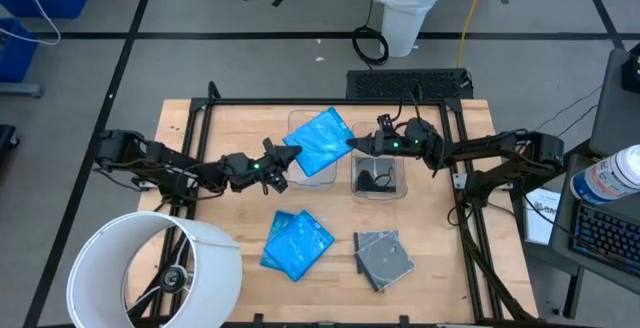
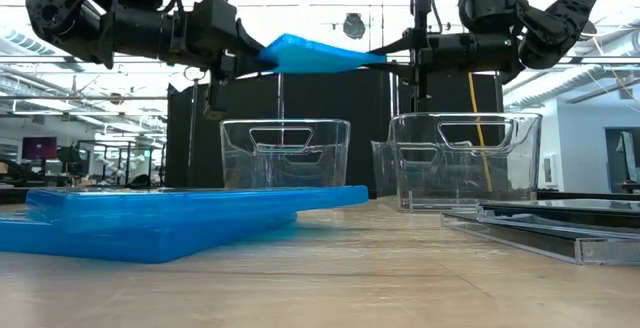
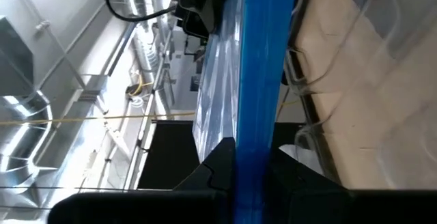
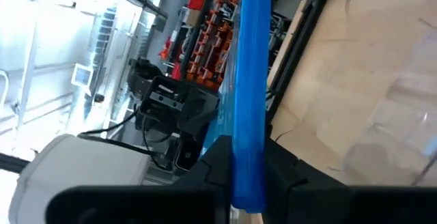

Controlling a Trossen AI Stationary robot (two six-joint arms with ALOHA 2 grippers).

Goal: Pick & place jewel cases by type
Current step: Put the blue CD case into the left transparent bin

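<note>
Left gripper (image 1: 287,155) and right gripper (image 1: 357,145) both clamp blue case (image 1: 323,140) level above left bin (image 2: 285,153)

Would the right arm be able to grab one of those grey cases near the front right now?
Probably not yet: the right gripper is shut on the blue case held over the bins, shared with the left gripper. The grey cases lie uncovered.
</note>
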